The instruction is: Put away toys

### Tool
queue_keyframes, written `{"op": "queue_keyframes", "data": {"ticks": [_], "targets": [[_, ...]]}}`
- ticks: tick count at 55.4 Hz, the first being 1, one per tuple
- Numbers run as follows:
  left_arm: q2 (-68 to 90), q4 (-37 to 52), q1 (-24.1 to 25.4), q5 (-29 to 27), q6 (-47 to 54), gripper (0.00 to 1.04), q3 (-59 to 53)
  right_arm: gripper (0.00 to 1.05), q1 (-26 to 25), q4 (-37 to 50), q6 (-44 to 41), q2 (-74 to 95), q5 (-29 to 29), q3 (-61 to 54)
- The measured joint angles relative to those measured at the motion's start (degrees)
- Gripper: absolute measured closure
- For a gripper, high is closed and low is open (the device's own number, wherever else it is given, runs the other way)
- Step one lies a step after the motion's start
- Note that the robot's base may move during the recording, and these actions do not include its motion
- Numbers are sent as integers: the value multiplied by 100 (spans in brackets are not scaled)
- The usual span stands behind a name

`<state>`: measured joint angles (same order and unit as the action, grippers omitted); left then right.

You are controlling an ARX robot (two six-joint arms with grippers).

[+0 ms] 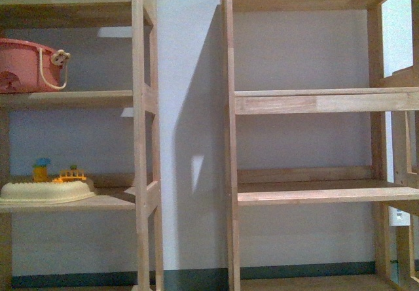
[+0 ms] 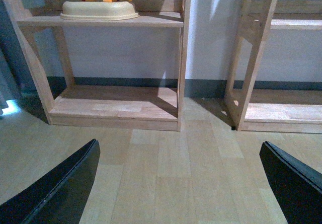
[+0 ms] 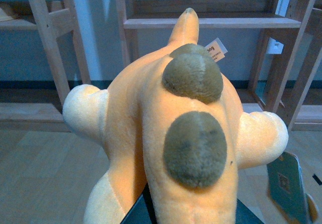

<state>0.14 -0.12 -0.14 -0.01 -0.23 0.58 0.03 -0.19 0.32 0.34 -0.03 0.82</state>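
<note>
Left pincer (image 2: 178,183) gapes wide; right pincer (image 3: 193,215) clamps the plush animal (image 3: 191,108).

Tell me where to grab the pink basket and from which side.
Probably the cream rope handle on the pink basket's right end: it hangs as a free loop over the shelf. Come from the front; the basket's left end is out of frame.

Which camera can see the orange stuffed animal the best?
The right wrist view. The plush toy fills the picture there: orange body, two olive-brown patches, pale stubby limbs and a paper tag. The front view and left wrist view show none of it, only wooden shelves with other toys.
</note>
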Motion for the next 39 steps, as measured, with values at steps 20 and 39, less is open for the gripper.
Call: {"op": "queue_keyframes", "data": {"ticks": [20,39], "targets": [[0,0,0,0,0,6,0,98,0,0,0,0,0,0],[0,0,0,-4,0,6,0,98,0,0,0,-2,0,0]]}}
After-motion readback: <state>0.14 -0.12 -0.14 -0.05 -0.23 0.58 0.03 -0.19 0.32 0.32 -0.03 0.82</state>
